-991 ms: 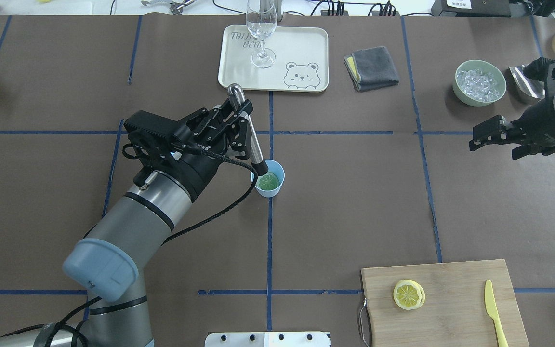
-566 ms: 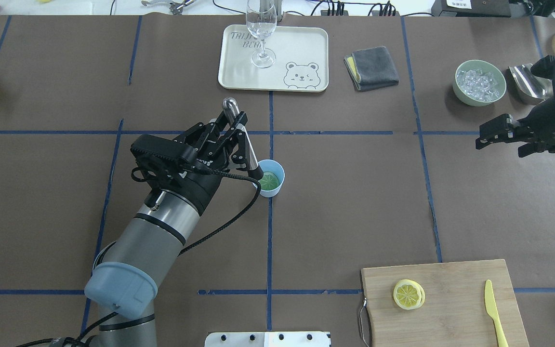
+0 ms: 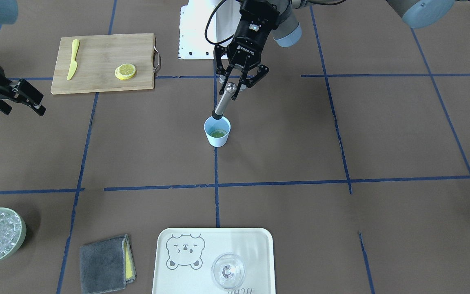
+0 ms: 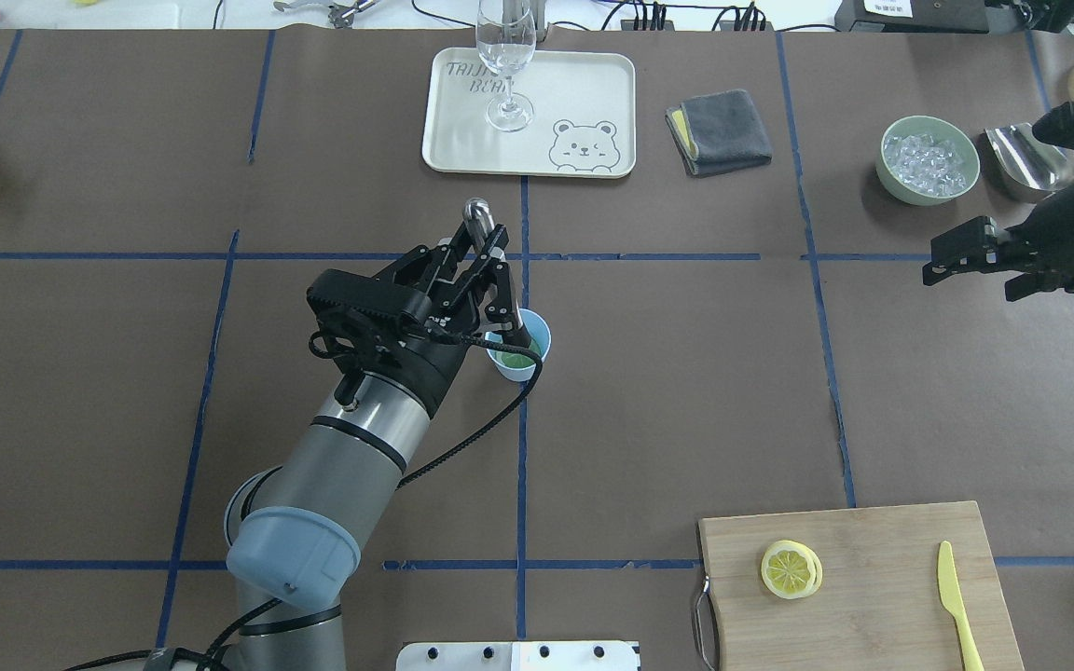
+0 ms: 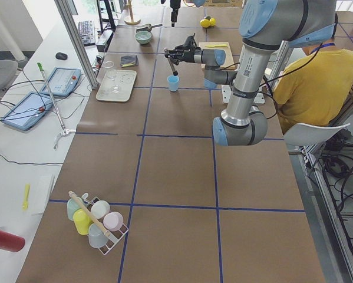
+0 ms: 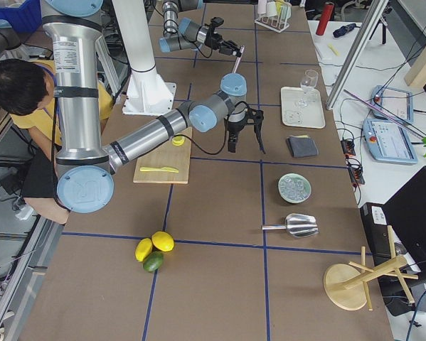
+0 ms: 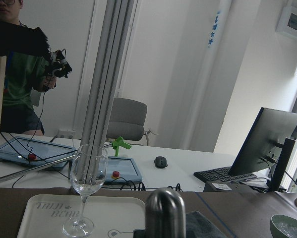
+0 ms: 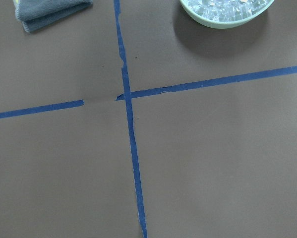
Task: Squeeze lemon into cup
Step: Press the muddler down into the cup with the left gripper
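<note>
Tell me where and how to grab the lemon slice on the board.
Grip the slice by its rind, pinching opposite edges and coming straight down. It lies flat, face up, on the board, so only its thin rim offers a pinch; a sideways approach would likely hit the wood. The knife lies well apart.

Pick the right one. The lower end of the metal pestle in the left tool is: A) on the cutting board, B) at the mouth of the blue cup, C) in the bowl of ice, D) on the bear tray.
B: the left tool grips the tilted metal pestle, whose dark lower end sits at the mouth of the cup, just above the lemon slice lying inside.
</note>
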`<state>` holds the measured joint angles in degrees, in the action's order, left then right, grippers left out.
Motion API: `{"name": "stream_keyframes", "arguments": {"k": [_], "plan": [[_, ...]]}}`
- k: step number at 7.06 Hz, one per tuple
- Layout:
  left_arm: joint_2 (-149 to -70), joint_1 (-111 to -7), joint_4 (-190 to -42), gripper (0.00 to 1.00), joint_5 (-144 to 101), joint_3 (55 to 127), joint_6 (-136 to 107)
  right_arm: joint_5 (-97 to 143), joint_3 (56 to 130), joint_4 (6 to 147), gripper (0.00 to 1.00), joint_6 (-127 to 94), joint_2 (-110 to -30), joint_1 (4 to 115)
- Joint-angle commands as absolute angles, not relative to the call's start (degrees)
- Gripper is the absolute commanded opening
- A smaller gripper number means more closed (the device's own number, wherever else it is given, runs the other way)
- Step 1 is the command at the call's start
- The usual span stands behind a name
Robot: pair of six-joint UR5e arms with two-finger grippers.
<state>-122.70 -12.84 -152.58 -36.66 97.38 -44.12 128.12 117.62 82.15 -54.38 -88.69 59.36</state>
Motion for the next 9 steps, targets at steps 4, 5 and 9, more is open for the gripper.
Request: {"name": "stream_keyframes", "arguments": {"k": [4,5,9], "plan": [[-124.36,-12.83,-152.40,0.00,-36.56,93.34,-41.31,128.14,117.86,82.18,1.00,-54.40,-88.86,59.33],[-124.54,-12.83,-152.49,0.00,-36.30,91.95,-41.31,128.14,117.86,82.18,1.00,-54.40,-88.86,59.33],[-126.65,-12.66,-152.75,0.00,-34.37,88.34,-41.57,128.23,117.69,82.18,1.00,-54.40,-88.86,59.33]]}}
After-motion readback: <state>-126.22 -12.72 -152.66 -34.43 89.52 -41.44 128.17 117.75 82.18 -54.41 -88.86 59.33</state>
